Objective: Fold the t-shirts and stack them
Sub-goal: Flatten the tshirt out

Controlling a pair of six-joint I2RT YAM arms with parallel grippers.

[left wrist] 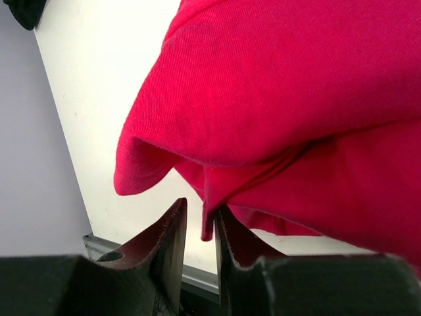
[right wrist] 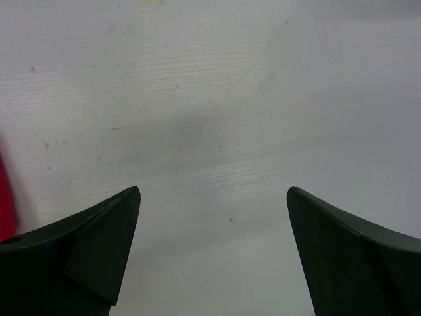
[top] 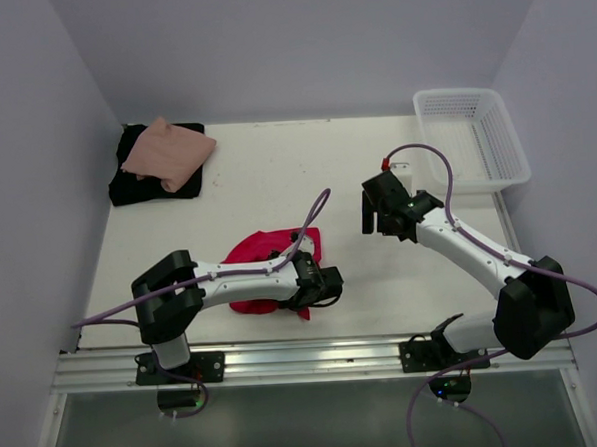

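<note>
You are folding the red t-shirt (left wrist: pixel 296 118) by the near edge of the counter (top: pixel 247 186). The left claw (left wrist: pixel 200 214) is pinching its edge, and the right claw (right wrist: pixel 212 191) is hovering spread and empty. The next move probably calls for carrying that edge across.

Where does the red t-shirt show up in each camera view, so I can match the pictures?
Top external: the red t-shirt lies low centre on the white table, partly under the left arm.
Left wrist: it fills the upper right, with a fold pinched in the left gripper.
Right wrist: only a red sliver at the left edge; the right gripper is open.
Shared landmark: the white table surface.
</note>
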